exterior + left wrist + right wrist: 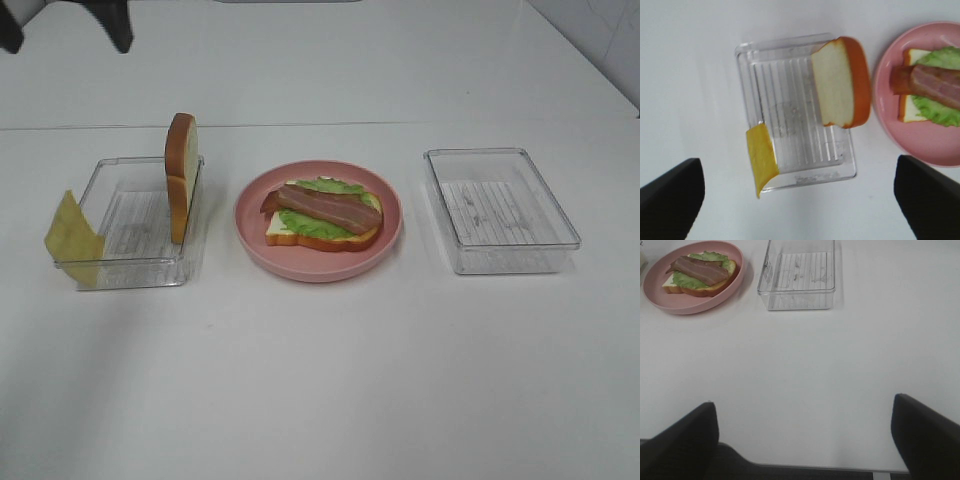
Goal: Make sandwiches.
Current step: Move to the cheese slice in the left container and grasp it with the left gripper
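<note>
- The left fingers (675,195) are held wide apart, nothing between them, above the left tray (795,182); the right fingers (685,440) are likewise spread and unladen over the bench (805,380).
- The cheese square (761,157) is seen draped over one tray wall, the second bread slice (837,85) propped on edge against the wall nearest the pink plate (935,145).
- On that plate, the first slice (910,112) is already topped with lettuce (940,107) and bacon (935,82).
- Cheese is judged the step in hand; a descent onto its raised edge and a pinch are called for.
</note>
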Available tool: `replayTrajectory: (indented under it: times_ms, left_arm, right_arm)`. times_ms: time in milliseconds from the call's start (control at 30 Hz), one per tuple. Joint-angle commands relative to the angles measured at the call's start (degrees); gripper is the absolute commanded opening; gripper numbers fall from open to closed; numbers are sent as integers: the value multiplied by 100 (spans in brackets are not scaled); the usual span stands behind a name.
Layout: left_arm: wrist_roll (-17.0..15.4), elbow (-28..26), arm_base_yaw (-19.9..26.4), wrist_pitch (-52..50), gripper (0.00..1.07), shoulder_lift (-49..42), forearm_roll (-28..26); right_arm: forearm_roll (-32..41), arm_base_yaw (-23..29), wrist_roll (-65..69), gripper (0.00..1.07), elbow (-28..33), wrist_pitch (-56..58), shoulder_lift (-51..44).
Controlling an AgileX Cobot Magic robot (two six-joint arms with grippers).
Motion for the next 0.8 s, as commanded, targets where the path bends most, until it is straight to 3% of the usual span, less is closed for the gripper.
replayTrajectory:
  times_ms: [33,67,133,267,800]
  left_arm:
    - [29,533,344,561,94,-109,-201]
    - [29,533,344,561,94,-109,-201]
    - [160,1112,596,561,94,-109,-201]
    - [212,1381,693,556,94,-34,-126]
    - [246,1404,561,-11,94,1089,0]
  right_arm:
    - [11,-11,-29,89,23,-46,-138]
    - [11,-11,-29,89,23,-46,-138]
    - [11,-11,-29,89,23,-46,-138]
    - [11,-11,-29,89,23,-46,-138]
    - [11,-11,-29,89,23,-46,-138]
